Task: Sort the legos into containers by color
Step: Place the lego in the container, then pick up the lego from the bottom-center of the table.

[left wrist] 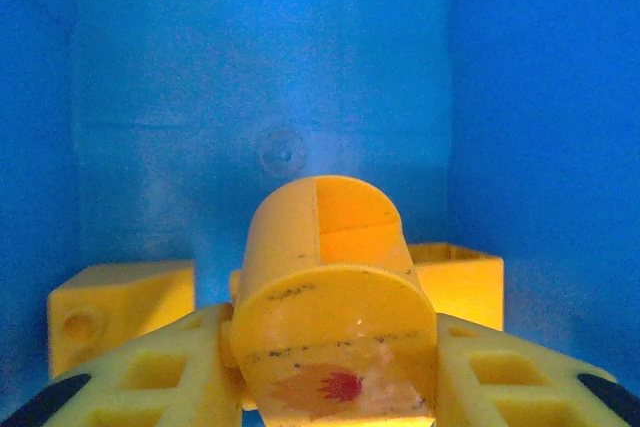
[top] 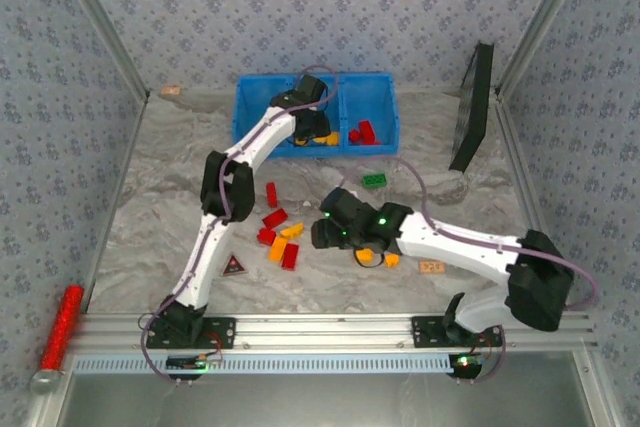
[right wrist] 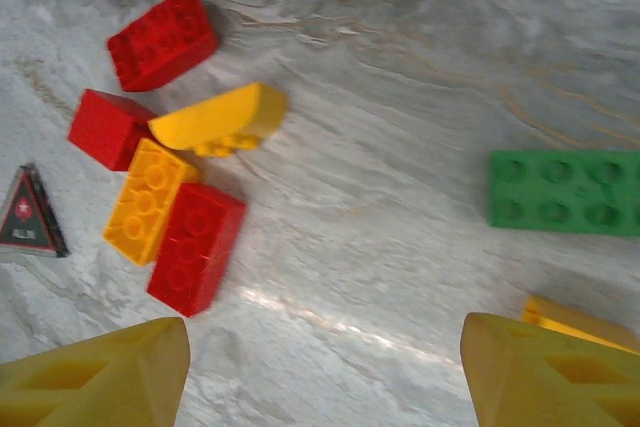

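Note:
My left gripper (top: pixel 314 131) reaches into the middle compartment of the blue bin (top: pixel 255 107). In the left wrist view it (left wrist: pixel 335 367) is shut on a rounded orange-yellow lego (left wrist: pixel 330 267), held just above two more yellow legos (left wrist: pixel 120 305) on the compartment floor. Red legos (top: pixel 362 133) lie in the right compartment. My right gripper (top: pixel 325 233) hovers open over the table with nothing between its fingers (right wrist: pixel 100 379). A cluster of red and orange legos (right wrist: pixel 180 232) lies ahead of it to the left, and a green lego (right wrist: pixel 565 192) to the right.
A dark triangular tag (top: pixel 233 266) lies near the left arm. Two orange legos (top: pixel 366 256) sit beneath the right arm. A black panel (top: pixel 472 107) leans at the back right. A red glittery cylinder (top: pixel 60 327) rests on the left frame rail.

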Robot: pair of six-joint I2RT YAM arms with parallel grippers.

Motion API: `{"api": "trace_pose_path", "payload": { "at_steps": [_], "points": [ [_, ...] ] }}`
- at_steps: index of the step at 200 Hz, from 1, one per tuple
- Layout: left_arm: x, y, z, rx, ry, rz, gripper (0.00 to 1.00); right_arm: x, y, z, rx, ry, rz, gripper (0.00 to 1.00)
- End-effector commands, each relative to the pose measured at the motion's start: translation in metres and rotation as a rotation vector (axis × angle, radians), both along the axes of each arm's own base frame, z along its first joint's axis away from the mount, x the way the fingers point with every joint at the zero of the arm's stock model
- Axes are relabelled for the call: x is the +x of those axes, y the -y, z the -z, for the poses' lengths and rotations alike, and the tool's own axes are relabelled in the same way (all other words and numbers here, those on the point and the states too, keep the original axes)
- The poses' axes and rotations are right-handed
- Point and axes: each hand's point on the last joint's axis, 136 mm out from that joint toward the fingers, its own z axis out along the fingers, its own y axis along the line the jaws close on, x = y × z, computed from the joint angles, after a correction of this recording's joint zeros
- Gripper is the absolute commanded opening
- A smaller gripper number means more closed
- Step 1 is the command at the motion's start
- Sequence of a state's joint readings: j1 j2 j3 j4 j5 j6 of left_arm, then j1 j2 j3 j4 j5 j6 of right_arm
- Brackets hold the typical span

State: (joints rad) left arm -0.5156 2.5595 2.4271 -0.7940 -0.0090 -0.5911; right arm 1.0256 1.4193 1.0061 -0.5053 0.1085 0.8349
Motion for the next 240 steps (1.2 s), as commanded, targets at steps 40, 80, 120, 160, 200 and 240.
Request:
{"api": "trace_pose_path", "payload": {
  "at_steps": [40, 80, 120, 160, 200, 240],
  "points": [
    [0.015, -0.003, 0.010, -0.052, -0.021, 0.006, 0.32, -0.002, -0.069, -0.001, -0.014, 0.001, -0.046, 0.75],
    [0.016, -0.009, 0.006, -0.044, -0.013, 0.020, 0.48, -0.024, -0.083, 0.028, -0.067, -0.072, -0.047, 0.75],
    [0.016, -0.012, -0.007, -0.045, 0.015, 0.047, 0.59, -0.039, -0.091, 0.053, -0.109, -0.126, -0.046, 0.74],
    [0.013, -0.018, -0.021, -0.043, 0.038, 0.063, 0.68, -0.044, -0.093, 0.071, -0.150, -0.153, -0.048, 0.73],
    [0.009, -0.026, -0.044, -0.062, 0.065, 0.060, 0.68, -0.040, -0.075, 0.081, -0.219, -0.177, -0.017, 0.69],
    [0.003, -0.031, -0.073, -0.083, 0.100, 0.063, 0.69, -0.036, -0.071, 0.092, -0.257, -0.190, -0.027, 0.66]
  ]
}}
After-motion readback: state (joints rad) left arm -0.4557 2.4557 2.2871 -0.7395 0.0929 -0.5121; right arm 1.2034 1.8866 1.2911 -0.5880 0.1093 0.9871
